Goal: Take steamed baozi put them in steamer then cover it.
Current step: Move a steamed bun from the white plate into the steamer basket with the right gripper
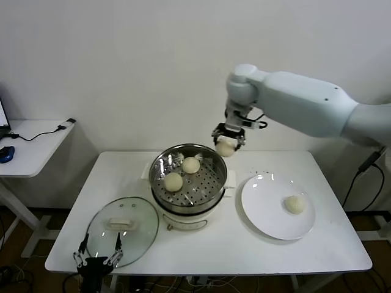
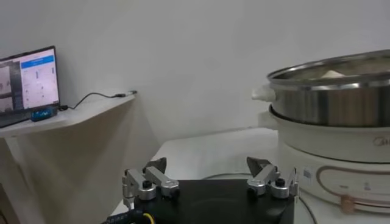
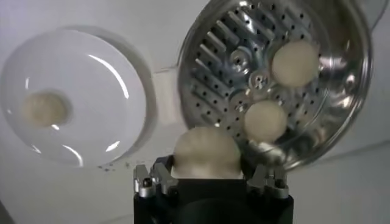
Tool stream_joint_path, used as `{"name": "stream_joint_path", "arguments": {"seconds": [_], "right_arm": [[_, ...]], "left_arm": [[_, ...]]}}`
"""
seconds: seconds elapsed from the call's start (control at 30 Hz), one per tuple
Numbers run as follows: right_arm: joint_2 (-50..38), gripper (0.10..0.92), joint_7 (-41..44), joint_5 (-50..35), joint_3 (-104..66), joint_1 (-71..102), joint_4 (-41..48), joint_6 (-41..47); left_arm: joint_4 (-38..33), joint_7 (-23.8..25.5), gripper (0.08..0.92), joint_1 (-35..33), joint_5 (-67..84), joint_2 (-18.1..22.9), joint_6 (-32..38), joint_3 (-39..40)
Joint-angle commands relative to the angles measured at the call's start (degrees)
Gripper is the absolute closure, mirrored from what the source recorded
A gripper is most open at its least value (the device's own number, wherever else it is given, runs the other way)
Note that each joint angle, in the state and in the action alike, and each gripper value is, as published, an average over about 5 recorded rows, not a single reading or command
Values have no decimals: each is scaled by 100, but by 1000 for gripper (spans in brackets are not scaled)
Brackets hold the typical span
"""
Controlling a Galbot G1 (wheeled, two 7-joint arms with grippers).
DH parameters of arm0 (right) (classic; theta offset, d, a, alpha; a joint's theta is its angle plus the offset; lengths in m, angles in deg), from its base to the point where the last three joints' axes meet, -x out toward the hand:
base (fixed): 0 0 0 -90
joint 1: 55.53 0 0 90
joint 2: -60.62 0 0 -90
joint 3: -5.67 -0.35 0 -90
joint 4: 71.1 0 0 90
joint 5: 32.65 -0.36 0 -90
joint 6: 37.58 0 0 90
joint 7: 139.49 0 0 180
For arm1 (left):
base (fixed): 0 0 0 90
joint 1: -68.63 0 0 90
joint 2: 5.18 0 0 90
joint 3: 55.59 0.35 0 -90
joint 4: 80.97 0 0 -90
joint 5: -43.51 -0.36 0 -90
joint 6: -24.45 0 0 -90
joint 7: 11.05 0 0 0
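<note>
The steamer [image 1: 214,183] stands mid-table, a shiny pot on a white base, with two baozi [image 1: 173,181] [image 1: 191,165] on its perforated tray. My right gripper [image 1: 227,144] hangs in the air just behind the steamer's far right rim, shut on a third baozi [image 3: 206,152]. In the right wrist view the steamer [image 3: 341,115] and its two buns [image 3: 295,63] [image 3: 265,119] lie below. Another baozi [image 1: 295,204] rests on the white plate [image 1: 263,213]. My left gripper [image 1: 98,256] is parked open at the table's front left edge, by the glass lid [image 1: 122,229].
The white plate sits right of the steamer. The glass lid with a white handle lies flat at the front left. A side desk [image 1: 33,137] with cables and a laptop [image 2: 27,82] stands to the left of the table.
</note>
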Motion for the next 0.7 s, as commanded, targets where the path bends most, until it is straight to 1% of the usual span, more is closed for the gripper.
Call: {"name": "stream_joint_path", "arguments": {"seconds": [0.03,0.27,0.7], "right_arm": [[1066,304,-44,271,59,512,33,-616],[1109,304,-65,113,231,852,-160,-629],[1103,304,-152,57,309,1009,-161,-673]], "left_arm": [[23,-1,177,-2,2,4,-11,-24],[85,-6,177,-49,20,24,12,-34],[146,-13,177,-89,32,52,56,-38]]}}
